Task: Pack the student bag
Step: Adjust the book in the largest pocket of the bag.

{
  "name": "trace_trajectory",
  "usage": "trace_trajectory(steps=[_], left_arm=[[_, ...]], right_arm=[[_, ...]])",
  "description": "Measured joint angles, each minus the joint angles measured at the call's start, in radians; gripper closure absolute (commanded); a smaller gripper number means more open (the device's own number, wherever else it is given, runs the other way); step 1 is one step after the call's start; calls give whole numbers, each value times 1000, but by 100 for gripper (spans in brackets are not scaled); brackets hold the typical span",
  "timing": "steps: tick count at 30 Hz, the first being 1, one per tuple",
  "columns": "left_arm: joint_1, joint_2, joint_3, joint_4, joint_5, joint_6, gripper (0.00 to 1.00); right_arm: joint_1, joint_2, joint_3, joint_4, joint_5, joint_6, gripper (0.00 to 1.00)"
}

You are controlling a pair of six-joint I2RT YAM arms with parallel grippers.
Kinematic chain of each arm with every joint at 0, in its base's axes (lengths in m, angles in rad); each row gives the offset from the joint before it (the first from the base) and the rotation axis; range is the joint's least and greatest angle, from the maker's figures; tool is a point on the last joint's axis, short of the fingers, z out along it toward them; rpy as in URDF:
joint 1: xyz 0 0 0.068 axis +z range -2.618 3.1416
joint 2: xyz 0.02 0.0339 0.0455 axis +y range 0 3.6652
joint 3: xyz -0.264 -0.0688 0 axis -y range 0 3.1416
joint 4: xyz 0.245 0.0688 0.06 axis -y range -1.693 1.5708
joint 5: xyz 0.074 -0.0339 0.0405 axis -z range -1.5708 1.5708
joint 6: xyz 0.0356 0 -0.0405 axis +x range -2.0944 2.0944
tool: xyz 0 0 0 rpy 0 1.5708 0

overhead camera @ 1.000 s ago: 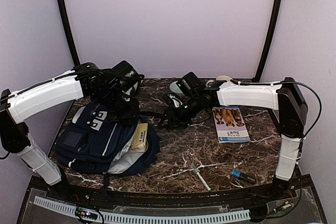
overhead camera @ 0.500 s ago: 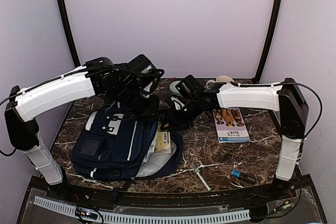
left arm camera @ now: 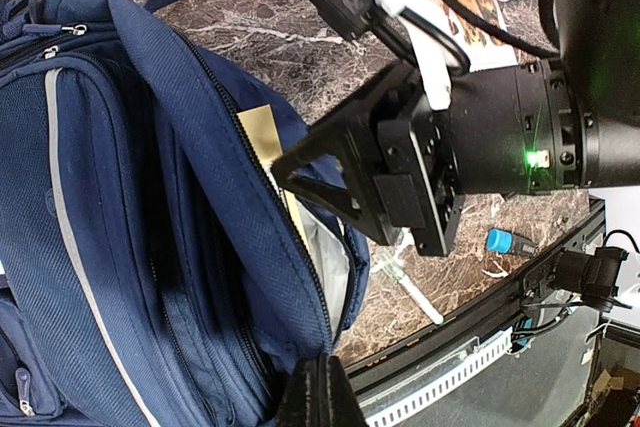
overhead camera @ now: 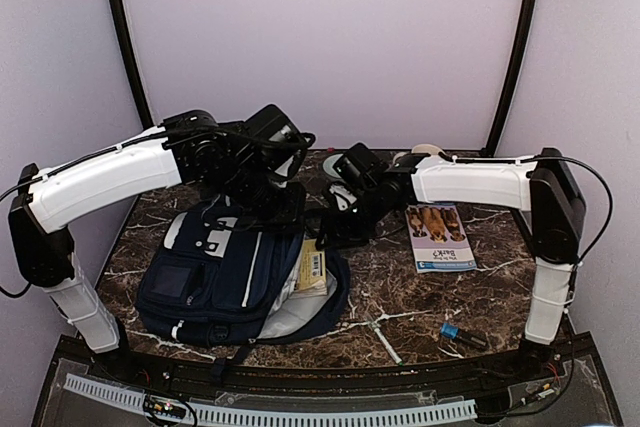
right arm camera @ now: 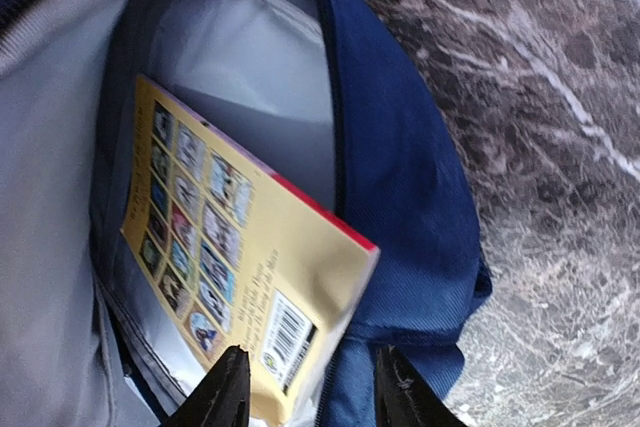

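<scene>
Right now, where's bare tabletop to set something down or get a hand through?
Best: bare marble bordered by the student bag, the dog booklet and the white stick. Smaller: the strip between the booklet and the right arm where it rises from its base. Crowded: back centre, where the left arm and right arm meet over the bag's mouth.

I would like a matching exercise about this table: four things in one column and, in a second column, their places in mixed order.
Things
1. student bag
2. yellow book
3. dog booklet
4. blue-capped item

Places
A. flat on the table, right side
B. partly inside the grey-lined opening
C. near the front edge, right
D. left half of the table, unzipped

Pairs: 1-D, 2-B, 3-A, 4-C
</scene>
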Motion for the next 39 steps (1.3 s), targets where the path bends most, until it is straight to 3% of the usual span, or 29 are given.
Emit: trace_trajectory(steps=[20,33,39], left_arm=[[-2,0,-1,8,18,20,100],[-2,-5,-39,60,18,19,100],[-2,-16,-46,68,19,20,100]], right_arm=[[79,192,209,18,-90,16,61],[72,98,191,-111,134,-13,58],[71,95,171,-113,144,-22,54]])
